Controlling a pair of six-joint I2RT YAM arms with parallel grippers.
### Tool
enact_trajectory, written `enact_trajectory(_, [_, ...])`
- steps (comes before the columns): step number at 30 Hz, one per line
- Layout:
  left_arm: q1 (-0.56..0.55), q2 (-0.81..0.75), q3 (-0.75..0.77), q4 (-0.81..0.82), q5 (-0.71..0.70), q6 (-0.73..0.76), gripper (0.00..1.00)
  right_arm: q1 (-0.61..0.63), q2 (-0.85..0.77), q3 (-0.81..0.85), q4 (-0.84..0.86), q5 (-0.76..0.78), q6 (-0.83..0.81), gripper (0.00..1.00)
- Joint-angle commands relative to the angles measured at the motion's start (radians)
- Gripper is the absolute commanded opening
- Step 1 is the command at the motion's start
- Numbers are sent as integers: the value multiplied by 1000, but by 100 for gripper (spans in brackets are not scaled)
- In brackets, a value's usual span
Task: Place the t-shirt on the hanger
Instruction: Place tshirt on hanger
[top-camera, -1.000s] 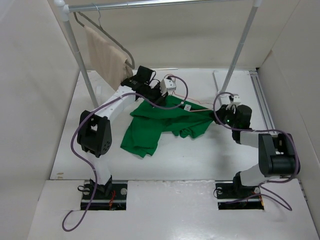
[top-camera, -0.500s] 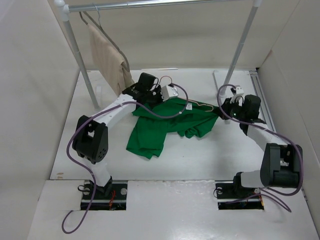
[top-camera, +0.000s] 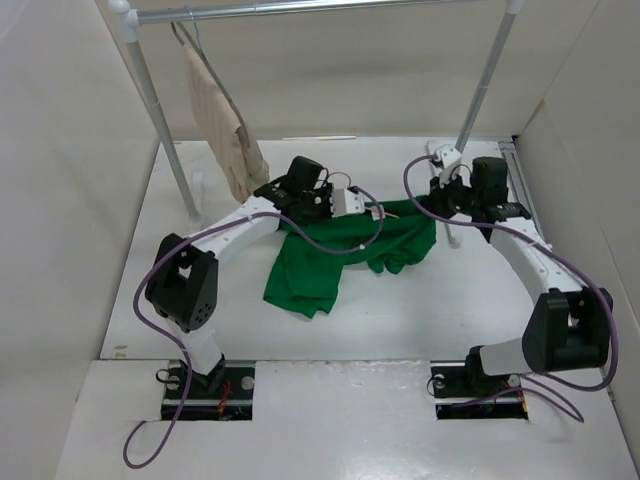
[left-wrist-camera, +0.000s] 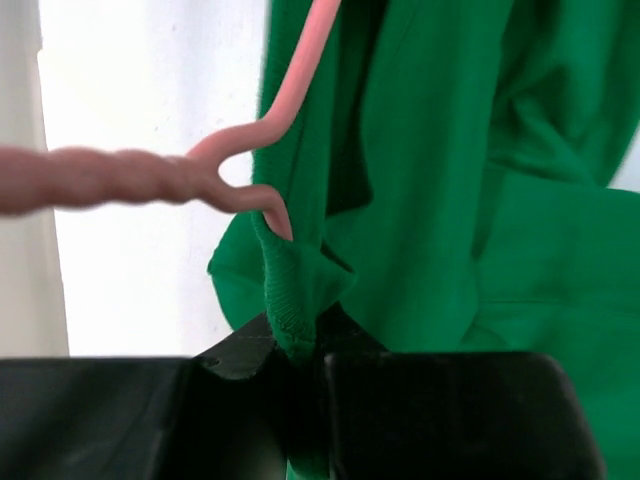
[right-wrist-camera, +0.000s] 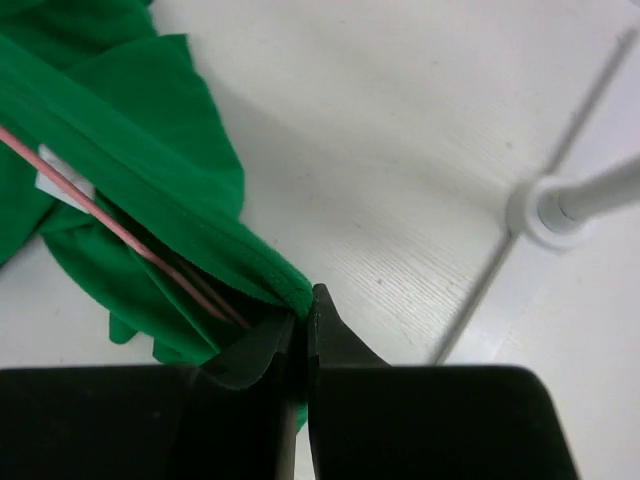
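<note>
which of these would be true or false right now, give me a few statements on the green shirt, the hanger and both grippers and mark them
1. The left gripper is shut on an edge of the t-shirt. True.
2. The right gripper is open and holds nothing. False: it is shut on the green cloth.
3. The hanger lies well apart from the t-shirt. False: its wire runs into the cloth.
4. A beige garment hangs from the rail. True.
</note>
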Motion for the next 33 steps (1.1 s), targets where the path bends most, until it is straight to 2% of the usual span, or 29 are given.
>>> enact_trajectory(1, [-8, -94, 30, -27, 132, 14, 0, 91, 51, 95, -16, -87, -130, 0])
enact_trajectory(2, [-22, -94, 30, -16, 157, 14, 0, 109, 69, 106, -16, -177, -149, 0])
enact_trajectory(4, [-58, -129, -17, 26, 157, 53, 0, 125, 113, 126, -6, -264, -160, 2])
enact_trajectory(7, [-84, -145, -62, 60, 191, 71, 0, 125, 137, 136, -4, -375, -187, 12])
enact_trajectory(8, [-84, -145, -62, 61, 200, 40, 0, 125, 147, 152, -28, -375, -228, 22])
enact_trajectory(11, [-84, -117, -22, 61, 210, 3, 0, 116, 138, 177, -191, -408, -340, 39])
enact_trajectory(12, [-84, -117, -22, 61, 210, -7, 0, 116, 120, 177, -210, -418, -353, 51])
enact_trajectory(15, [-75, -117, -22, 74, 219, -24, 0, 105, 11, 131, -196, -418, -353, 71])
enact_trajectory(16, [-66, -117, -22, 74, 232, -24, 0, 105, -15, 119, -187, -418, -353, 86])
enact_trajectory(17, [-65, -108, -22, 74, 233, -38, 0, 105, -39, 108, -165, -418, -362, 91])
enact_trajectory(19, [-56, -108, -22, 74, 245, -49, 0, 117, -93, 73, -156, -418, -373, 95])
enact_trajectory(21, [-47, -108, -12, 74, 282, -70, 0, 126, -104, 45, -119, -418, -373, 94])
enact_trajectory(23, [-36, -108, -11, 74, 295, -83, 0, 138, -115, 8, -87, -448, -373, 86])
enact_trajectory(26, [-27, -108, -11, 65, 317, -74, 0, 172, -52, 8, -4, -461, -312, 78])
enact_trajectory(29, [-27, -108, -11, 54, 343, -74, 0, 218, 26, 36, 91, -470, -261, 73])
enact_trajectory(30, [-27, -108, -11, 54, 352, -74, 0, 232, 47, 51, 103, -450, -261, 67])
enact_trajectory(31, [-27, -108, -11, 54, 352, -83, 0, 241, 90, 82, 117, -426, -252, 57])
enact_trajectory(32, [-27, -108, -11, 54, 352, -83, 0, 255, 110, 96, 129, -425, -235, 57])
enact_trajectory(33, [-27, -108, -11, 54, 364, -83, 0, 255, 130, 105, 144, -425, -221, 42])
